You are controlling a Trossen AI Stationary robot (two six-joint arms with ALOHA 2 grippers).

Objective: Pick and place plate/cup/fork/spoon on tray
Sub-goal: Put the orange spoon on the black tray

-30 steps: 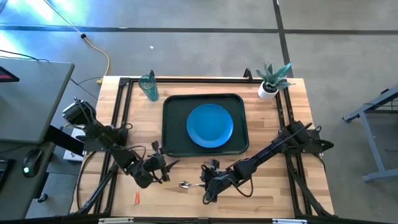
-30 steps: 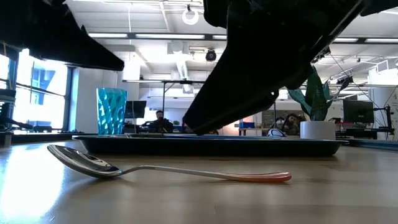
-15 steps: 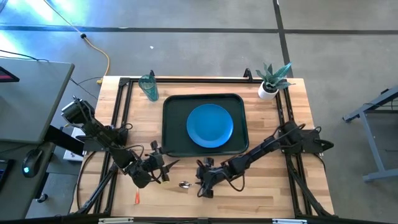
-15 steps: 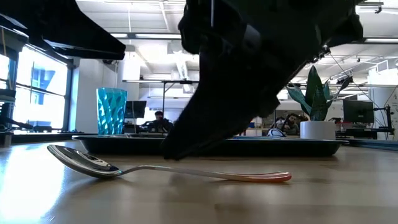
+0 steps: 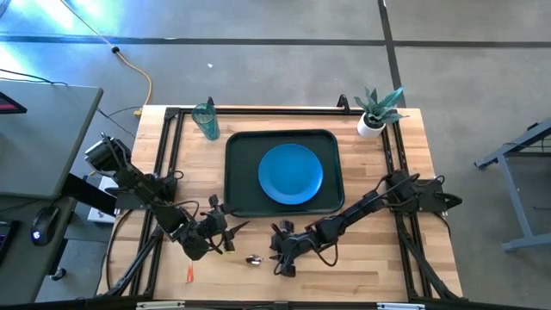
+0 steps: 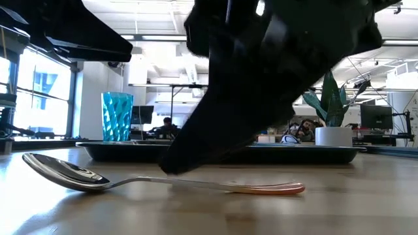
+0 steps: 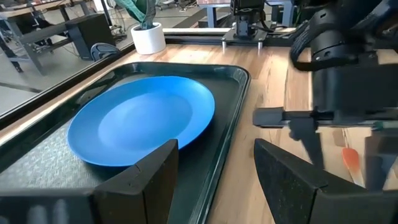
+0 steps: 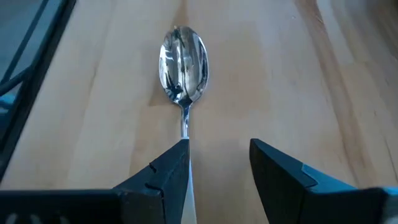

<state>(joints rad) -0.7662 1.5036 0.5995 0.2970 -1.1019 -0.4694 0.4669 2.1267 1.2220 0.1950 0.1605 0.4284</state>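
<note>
The spoon (image 8: 182, 62) lies flat on the table near the front edge, with its silver bowl (image 6: 62, 173) away from my right gripper and its orange handle end (image 6: 274, 188) under that arm. My right gripper (image 8: 217, 155) is open and low over the spoon's handle; it also shows in the high view (image 5: 280, 251). My left gripper (image 7: 216, 168) is open and empty, just left of the spoon by the tray's near left corner (image 5: 220, 231). The blue plate (image 5: 290, 173) lies on the green tray (image 5: 237, 172). The teal cup (image 5: 206, 120) stands at the far left. The fork's orange handle (image 5: 189, 274) lies at the front left. My right gripper has the spoon's thin neck (image 8: 185, 130), just behind the bowl, against the inner edge of one finger (image 8: 168, 165). The other finger stands apart from it. The fingers slant down from the table's right and lie along the spoon. The spoon lies on the table.
A white pot with a green plant (image 5: 374, 116) stands at the far right corner. Black frame rails (image 5: 168, 164) run along the table's left and right sides. People and desks show in the room behind, in the low view.
My right gripper has gone toward the table's left and down over the spoon's handle. The spoon has turned a little on the table: its bowl has swung toward the near edge, while the orange handle end has stayed in place.
</note>
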